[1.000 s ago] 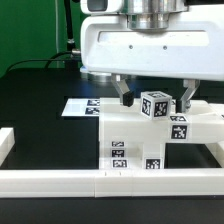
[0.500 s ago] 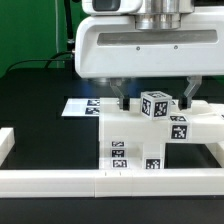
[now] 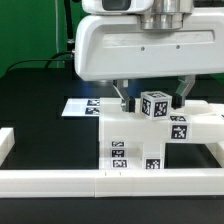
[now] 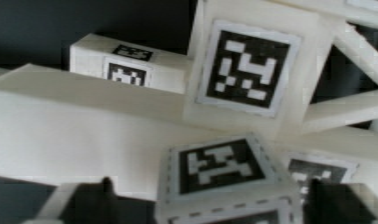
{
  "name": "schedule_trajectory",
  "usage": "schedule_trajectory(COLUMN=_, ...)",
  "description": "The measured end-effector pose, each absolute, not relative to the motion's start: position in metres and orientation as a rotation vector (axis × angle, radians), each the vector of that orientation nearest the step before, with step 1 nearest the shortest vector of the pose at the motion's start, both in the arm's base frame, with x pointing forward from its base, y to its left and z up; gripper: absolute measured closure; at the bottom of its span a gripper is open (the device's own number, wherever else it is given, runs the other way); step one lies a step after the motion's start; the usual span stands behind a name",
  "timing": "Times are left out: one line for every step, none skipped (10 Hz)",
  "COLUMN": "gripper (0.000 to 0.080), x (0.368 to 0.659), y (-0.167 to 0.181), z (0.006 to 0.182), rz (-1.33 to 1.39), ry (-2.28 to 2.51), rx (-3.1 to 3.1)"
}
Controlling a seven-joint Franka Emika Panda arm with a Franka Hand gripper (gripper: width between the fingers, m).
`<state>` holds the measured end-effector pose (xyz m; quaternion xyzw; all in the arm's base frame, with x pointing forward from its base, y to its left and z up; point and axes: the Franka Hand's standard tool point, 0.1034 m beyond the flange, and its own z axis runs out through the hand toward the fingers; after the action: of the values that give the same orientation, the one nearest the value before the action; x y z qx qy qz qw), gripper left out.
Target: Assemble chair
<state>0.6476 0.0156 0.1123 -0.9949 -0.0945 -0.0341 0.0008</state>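
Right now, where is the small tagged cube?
Exterior view: the small cube sits atop the chair assembly, straddled by the open gripper, to the exterior view's right of the marker board.

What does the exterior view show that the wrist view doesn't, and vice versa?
Exterior only: the marker board, the border rail and the whole hand, open astride the small cube. Wrist only: the tags up close, filling the frame. Both: the small cube and the white chair structure beneath it.
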Motion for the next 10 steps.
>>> schedule_trajectory(gripper=0.0412, x=0.6476, y=0.0154, z=0.1123, rz=-0.107, ry=-0.297, rx=-3.124)
schedule_trajectory(gripper=0.0527, x=0.6476, y=0.0154, z=0.1122, rz=-0.107, ry=-0.289, rx=-3.125)
schedule_trajectory(gripper=0.0527, x=0.6475, y=0.0153, z=0.1121, rz=-0.106, ry=-0.259, rx=-3.127)
schedule_trajectory(gripper=0.0527, x=0.6475, y=0.0152, z=0.1121, rz=-0.106, ry=-0.243, rx=-3.128)
schedule_trajectory(gripper=0.0527, x=0.6475, y=0.0154, z=0.1120, rz=-0.106, ry=-0.160, rx=-3.131)
schedule_trajectory(gripper=0.0527, x=0.6475, y=0.0154, z=0.1120, rz=-0.106, ry=-0.060, rx=-3.132)
schedule_trajectory(gripper=0.0527, x=0.6475, y=0.0144, z=0.1121, rz=-0.104, ry=0.082, rx=-3.125)
schedule_trajectory(gripper=0.0527, x=0.6476, y=0.0097, z=0.1126, rz=-0.102, ry=0.208, rx=-3.114)
schedule_trajectory(gripper=0.0527, x=0.6472, y=0.0082, z=0.1122, rz=-0.101, ry=0.337, rx=-3.100)
schedule_trajectory(gripper=0.0527, x=0.6462, y=0.0076, z=0.1105, rz=-0.105, ry=0.525, rx=-3.064)
